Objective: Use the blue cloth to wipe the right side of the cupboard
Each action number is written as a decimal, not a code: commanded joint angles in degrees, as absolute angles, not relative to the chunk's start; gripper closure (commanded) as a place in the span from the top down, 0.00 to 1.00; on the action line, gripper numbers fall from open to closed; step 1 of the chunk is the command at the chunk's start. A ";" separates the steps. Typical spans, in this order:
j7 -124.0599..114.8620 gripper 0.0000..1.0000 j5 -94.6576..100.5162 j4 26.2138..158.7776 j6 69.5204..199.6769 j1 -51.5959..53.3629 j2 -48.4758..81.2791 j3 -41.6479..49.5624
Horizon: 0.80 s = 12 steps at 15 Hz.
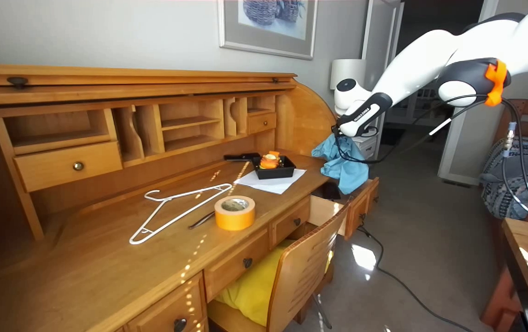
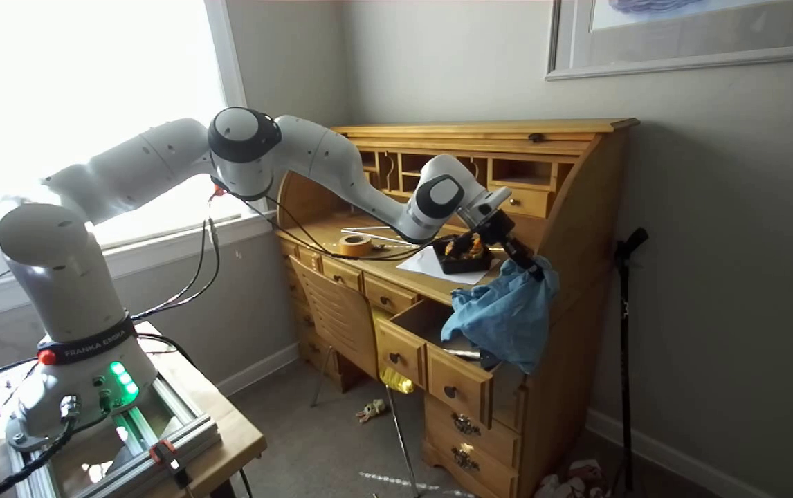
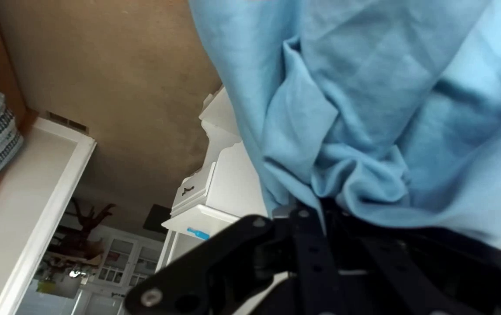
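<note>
The cupboard is a wooden roll-top desk (image 1: 121,267), which also shows in an exterior view (image 2: 549,415). Its right side panel (image 2: 580,325) is at the far end from the chair. The blue cloth (image 2: 497,315) hangs crumpled from my gripper (image 2: 533,270), near the desk's front right corner and over an open drawer. It also shows in an exterior view (image 1: 344,161) and fills much of the wrist view (image 3: 364,87). The gripper (image 3: 309,212) is shut on the cloth, whose folds hide the fingertips. I cannot tell whether the cloth touches the side panel.
An open drawer (image 2: 403,349) juts out below the cloth. A black tray (image 1: 275,171) with orange items sits on white paper (image 1: 287,184). Orange tape (image 1: 235,221) and a white hanger (image 1: 172,221) lie on the desk. A chair (image 1: 308,267) stands in front. A black pole (image 2: 623,346) leans near the wall.
</note>
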<state>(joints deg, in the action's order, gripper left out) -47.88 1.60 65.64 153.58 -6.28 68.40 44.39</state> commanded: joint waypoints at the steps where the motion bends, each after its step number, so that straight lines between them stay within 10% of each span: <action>1: -53.74 0.01 1.10 58.46 155.62 -6.28 70.64 47.50; 12: -69.34 0.01 1.11 49.96 156.83 -3.38 73.15 58.08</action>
<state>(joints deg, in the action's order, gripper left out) -64.35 1.60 54.35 157.70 -2.78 69.70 56.00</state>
